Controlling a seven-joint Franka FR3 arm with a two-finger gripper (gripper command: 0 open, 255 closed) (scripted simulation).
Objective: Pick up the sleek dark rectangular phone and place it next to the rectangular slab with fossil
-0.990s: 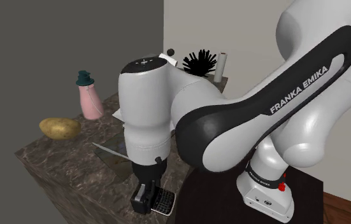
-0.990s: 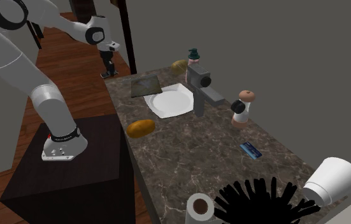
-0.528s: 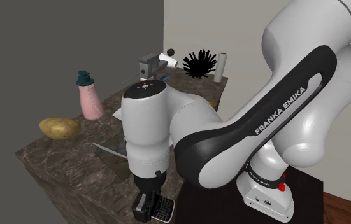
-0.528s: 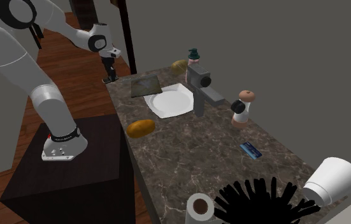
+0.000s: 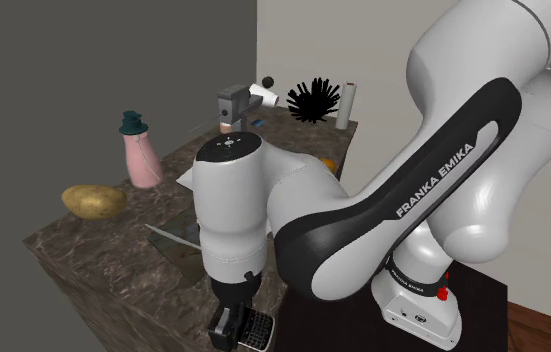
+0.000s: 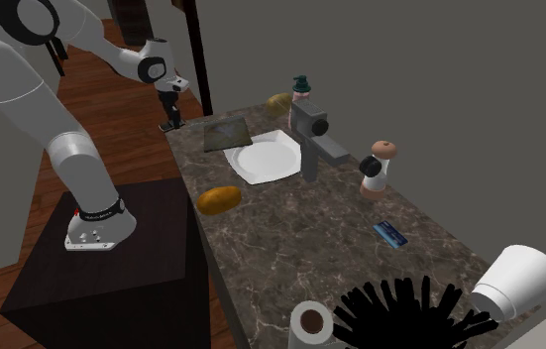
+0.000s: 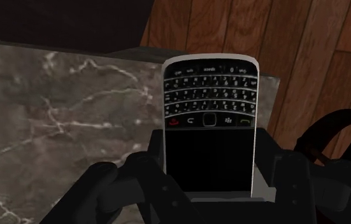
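A dark phone [image 7: 211, 121] with a keypad and a black screen sits clasped between my black fingers [image 7: 150, 153]; my gripper [image 7: 209, 162] is shut on it. In the shoulder view the gripper [image 5: 231, 328] hangs low at the near corner of the marble counter [image 5: 93, 262], with the phone [image 5: 256, 328] sticking out of it. The fossil slab [image 5: 175, 240] lies flat just behind it. In the second exterior view the gripper [image 6: 171, 115] hovers at the counter's far corner, a short way from the slab [image 6: 226, 132].
A white plate [image 6: 266, 159] lies next to the slab, with a grey faucet-like block [image 6: 310, 129] beyond it. A potato [image 5: 93, 201] and a pink dispenser [image 5: 141, 155] stand at the counter's far side. Wood floor [image 7: 320, 51] lies past the counter's edge.
The gripper, still holding the phone, has sunk lower toward the counter's corner beside the slab. Nothing on the counter has moved.
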